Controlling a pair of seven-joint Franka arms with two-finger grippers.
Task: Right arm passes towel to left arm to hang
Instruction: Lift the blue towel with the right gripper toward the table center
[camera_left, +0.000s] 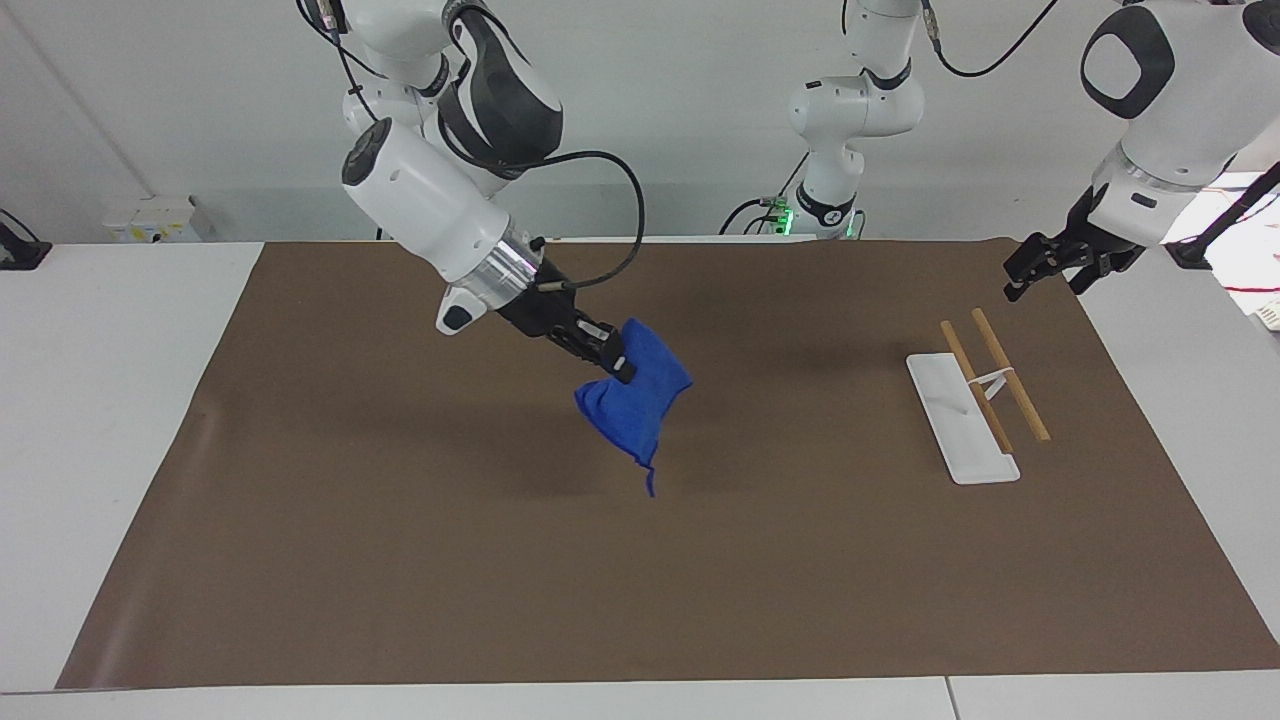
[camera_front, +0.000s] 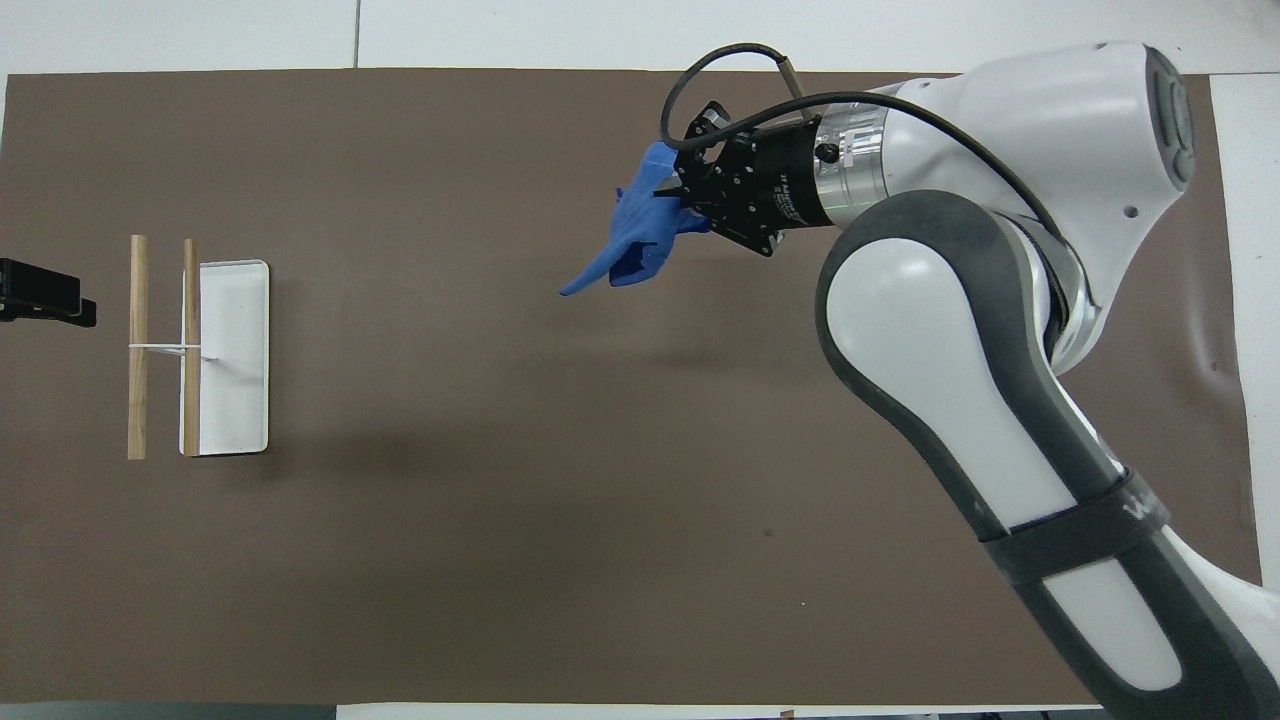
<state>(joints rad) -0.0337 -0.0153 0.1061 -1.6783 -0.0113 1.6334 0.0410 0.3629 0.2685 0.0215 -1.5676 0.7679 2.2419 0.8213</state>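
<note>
Facing view shows the right arm's black two-finger hand (camera_left: 612, 362) clamped shut on the small bright blue cloth towel (camera_left: 640, 400), gripping it at its upper edge. That hand is up in the air over the middle of the brown mat (camera_left: 640, 560) that covers the white desk (camera_left: 100, 420). The towel hangs bunched and folded from the grip, clear of the mat, narrowing downward to a thin corner. Its long axis runs roughly top to bottom, the pointed end toward the mat. From overhead the towel (camera_front: 635, 235) trails off toward the left arm's end of the desk.

The left arm's black hand (camera_left: 1040, 268) waits with fingers apart, over the mat's edge near the white-based rack with two wooden bars (camera_left: 975, 400).
</note>
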